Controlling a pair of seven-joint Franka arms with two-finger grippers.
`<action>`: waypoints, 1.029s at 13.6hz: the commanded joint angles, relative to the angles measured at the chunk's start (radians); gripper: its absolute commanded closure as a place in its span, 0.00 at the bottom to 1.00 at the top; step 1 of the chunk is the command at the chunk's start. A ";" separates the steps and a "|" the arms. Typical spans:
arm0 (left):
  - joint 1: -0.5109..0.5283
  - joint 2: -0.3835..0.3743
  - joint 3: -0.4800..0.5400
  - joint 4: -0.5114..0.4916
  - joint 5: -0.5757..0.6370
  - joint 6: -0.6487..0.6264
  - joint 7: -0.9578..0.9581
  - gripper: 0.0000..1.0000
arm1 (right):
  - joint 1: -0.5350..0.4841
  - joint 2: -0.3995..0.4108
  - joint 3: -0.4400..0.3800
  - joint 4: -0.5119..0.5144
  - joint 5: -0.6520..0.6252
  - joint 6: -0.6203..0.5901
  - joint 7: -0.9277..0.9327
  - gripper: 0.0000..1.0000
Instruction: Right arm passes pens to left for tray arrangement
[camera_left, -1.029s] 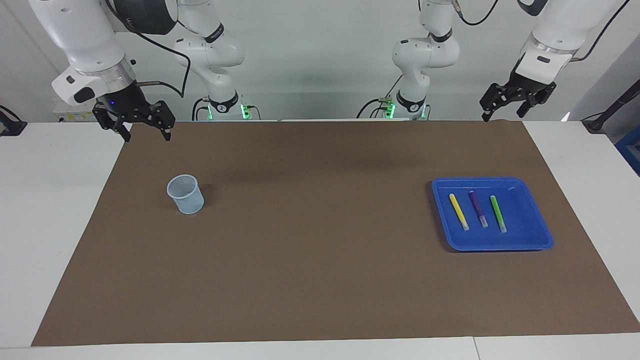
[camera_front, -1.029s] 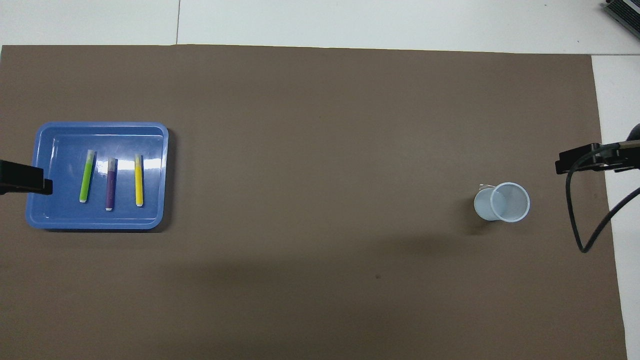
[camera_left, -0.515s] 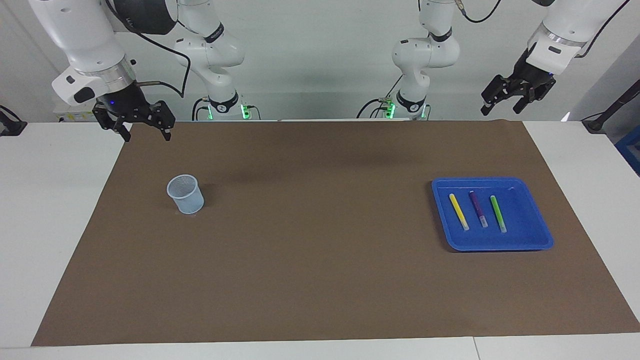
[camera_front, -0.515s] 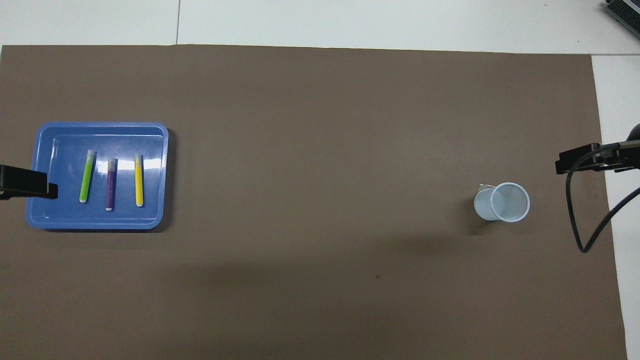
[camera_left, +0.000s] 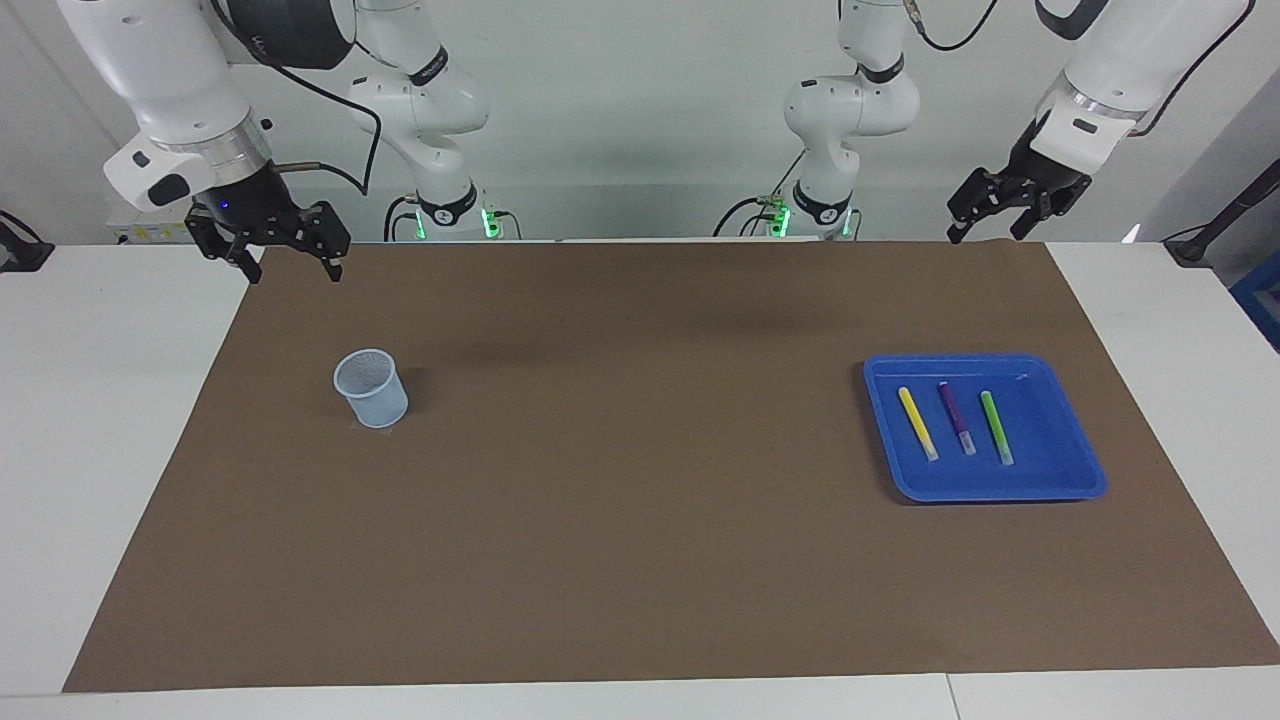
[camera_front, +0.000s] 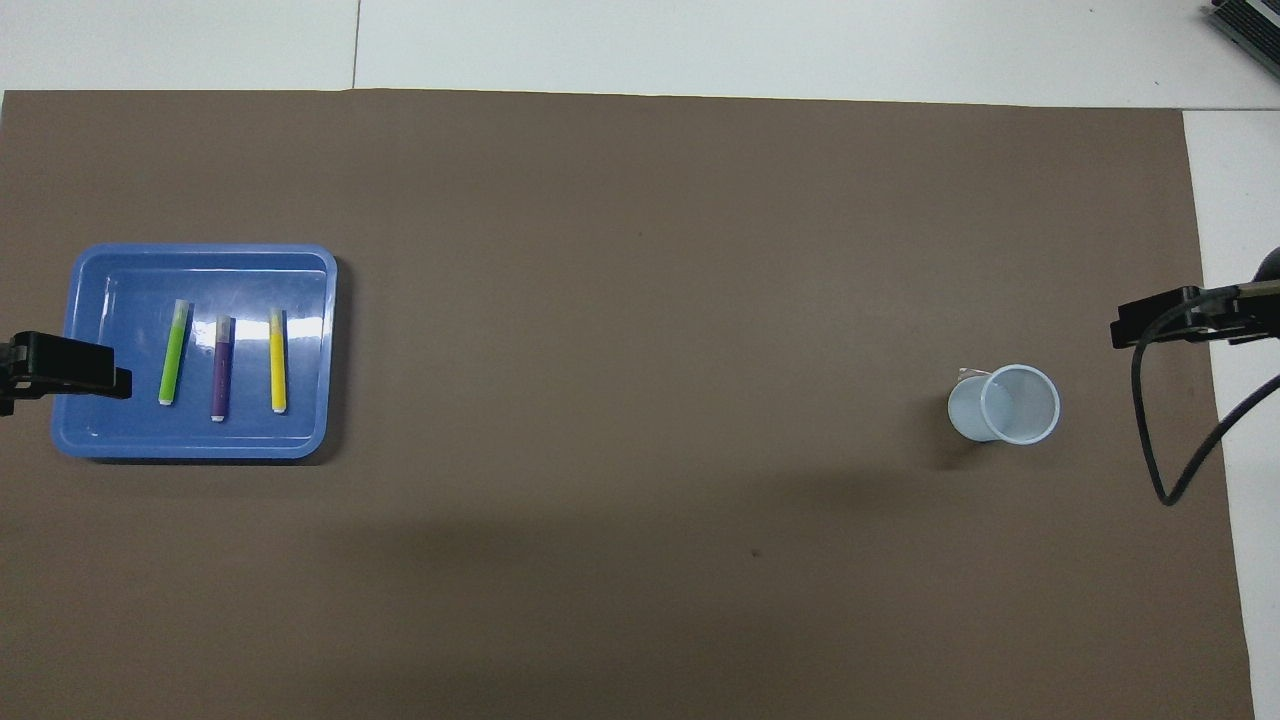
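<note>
The blue tray (camera_left: 1050, 455) lies toward the left arm's end of the table. In it lie three pens side by side: yellow (camera_left: 917, 423), purple (camera_left: 956, 418) and green (camera_left: 996, 427). The overhead view shows the tray (camera_front: 120, 280) with the green (camera_front: 174, 352), purple (camera_front: 221, 367) and yellow (camera_front: 277, 360) pens. My left gripper (camera_left: 985, 228) is open and empty, raised over the mat's edge nearest the robots; its tip (camera_front: 70, 360) overlaps the tray's rim from above. My right gripper (camera_left: 290, 268) is open and empty over the mat's corner at its own end, also seen overhead (camera_front: 1170, 318).
A small pale blue mesh cup (camera_left: 372, 390) stands upright on the brown mat (camera_left: 640, 480) toward the right arm's end, also seen overhead (camera_front: 1005, 405). A black cable (camera_front: 1150, 440) hangs by the right gripper. White table borders the mat.
The left gripper sank a little and shifted toward the table's middle; overhead its tip reaches farther over the tray. The right arm, pens and cup have not moved.
</note>
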 joint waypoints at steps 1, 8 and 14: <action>0.003 -0.046 -0.008 -0.028 0.017 0.017 -0.003 0.00 | 0.000 -0.015 0.001 -0.008 0.002 -0.002 -0.006 0.00; 0.026 -0.003 0.035 0.004 0.020 -0.004 -0.005 0.00 | -0.002 -0.015 0.001 -0.008 0.002 -0.002 -0.006 0.00; 0.025 0.012 0.008 0.053 0.068 -0.006 0.001 0.00 | -0.002 -0.015 0.001 -0.008 0.002 -0.002 -0.006 0.00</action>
